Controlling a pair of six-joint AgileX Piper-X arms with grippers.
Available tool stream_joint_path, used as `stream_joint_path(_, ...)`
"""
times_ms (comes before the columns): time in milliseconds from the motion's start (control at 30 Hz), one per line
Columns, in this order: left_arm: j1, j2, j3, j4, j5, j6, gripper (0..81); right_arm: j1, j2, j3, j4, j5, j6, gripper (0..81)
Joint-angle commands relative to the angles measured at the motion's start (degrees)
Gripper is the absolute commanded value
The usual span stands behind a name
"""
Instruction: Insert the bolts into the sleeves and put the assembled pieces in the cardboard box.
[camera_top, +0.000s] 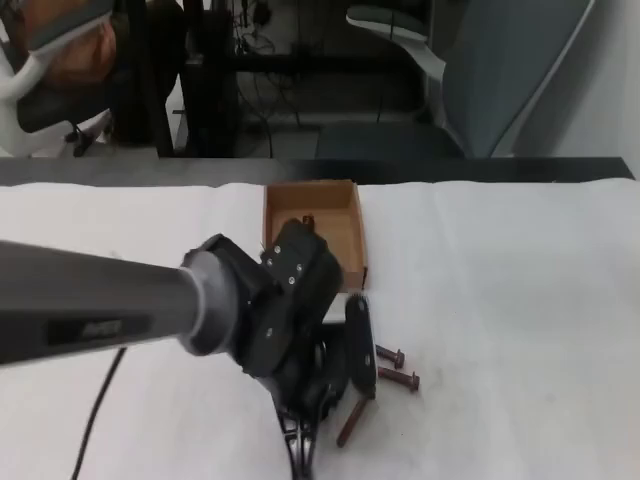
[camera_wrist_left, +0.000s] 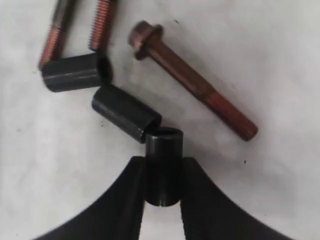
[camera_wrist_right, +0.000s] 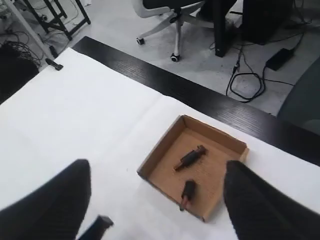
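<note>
Sleeve (camera_wrist_left: 163, 150): sat pinched by my left gripper (camera_wrist_left: 164, 166), jaws closed on it — steadied, I judged, for the bolt (camera_wrist_left: 192, 85) beside it.
Right gripper (camera_wrist_right: 157, 170): hung wide open, empty, back from the cardboard box (camera_wrist_right: 160, 146).

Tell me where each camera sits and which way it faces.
High view: behind the arms, looking forward and down over the bench; the left arm crosses above the bolts.
Left wrist view: close above the bench, looking down at a sleeve between the left fingers.
Right wrist view: high up, looking forward and down at the cardboard box, the right fingers spread apart.
Shared: high and right wrist views both show the cardboard box.
</note>
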Motion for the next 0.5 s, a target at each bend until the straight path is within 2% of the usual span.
stream_joint_path(0, 2.17, -7.87, 0.75, -4.45, 2.18, -12.25, 1.8, -0.63, -5.62, 2.8, 3.46, 3.52, -0.91, 70.0)
stream_joint_path(67, 4.02, -13.3, 2.58, -7.16, 5.5, -19.5, 1.8, -0.4, -10.22, 7.72, 3.5, 5.31, -1.69, 70.0)
stream_joint_path(167, 5.27, -22.21, 6.68, -10.74, 5.54, -25.12, 1.8, 0.15, -14.59, 13.9, 3.5, 5.69, -0.92, 70.0)
stream_joint_path(300, 4.95, -33.79, 14.18, -15.67, 4.63, -32.08, 1.8, 1.77, -20.85, 25.01, 1.88, 5.54, 8.7, 70.0)
stream_joint_path(400, 4.43, -42.99, 20.95, -23.01, 0.42, -40.23, 1.8, 5.59, -21.65, 32.09, -0.9, 6.54, 15.43, 70.0)
stream_joint_path(467, 4.06, -50.37, 25.32, -29.22, -2.28, -43.63, 1.8, 9.66, -21.36, 36.19, -4.69, 11.05, 20.11, 67.3)
